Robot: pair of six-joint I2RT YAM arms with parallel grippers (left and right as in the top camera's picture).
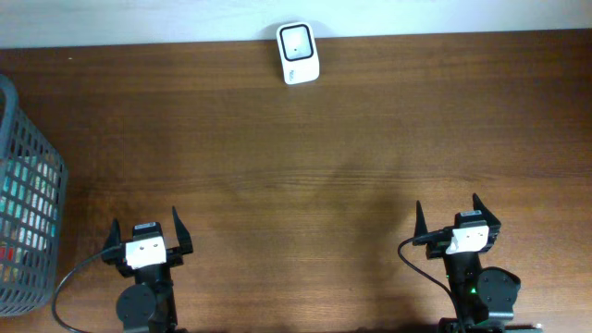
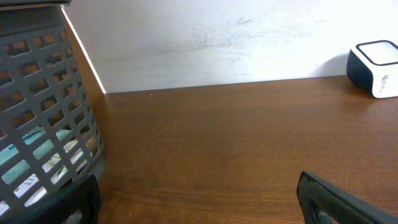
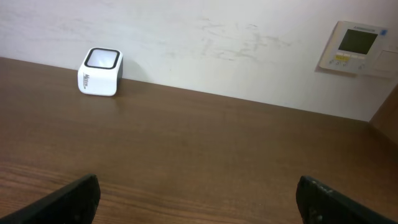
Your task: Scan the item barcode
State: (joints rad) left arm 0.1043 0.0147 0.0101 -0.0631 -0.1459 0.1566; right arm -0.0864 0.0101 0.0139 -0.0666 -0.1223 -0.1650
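Observation:
A white barcode scanner (image 1: 298,53) with a dark glass top stands at the table's far edge by the wall; it also shows in the left wrist view (image 2: 376,68) and the right wrist view (image 3: 99,71). Teal and white packaged items (image 1: 18,199) (image 2: 37,155) lie inside the grey mesh basket (image 1: 42,157) (image 2: 43,81) at the far left; no barcode shows. My left gripper (image 1: 145,222) (image 2: 199,199) rests near the front edge, open and empty, just right of the basket. My right gripper (image 1: 447,205) (image 3: 199,196) is at the front right, open and empty.
The brown wooden table (image 1: 305,176) runs back to a white wall. A wall control panel (image 3: 354,46) hangs at the right in the right wrist view. The basket wall stands close to my left gripper's left finger.

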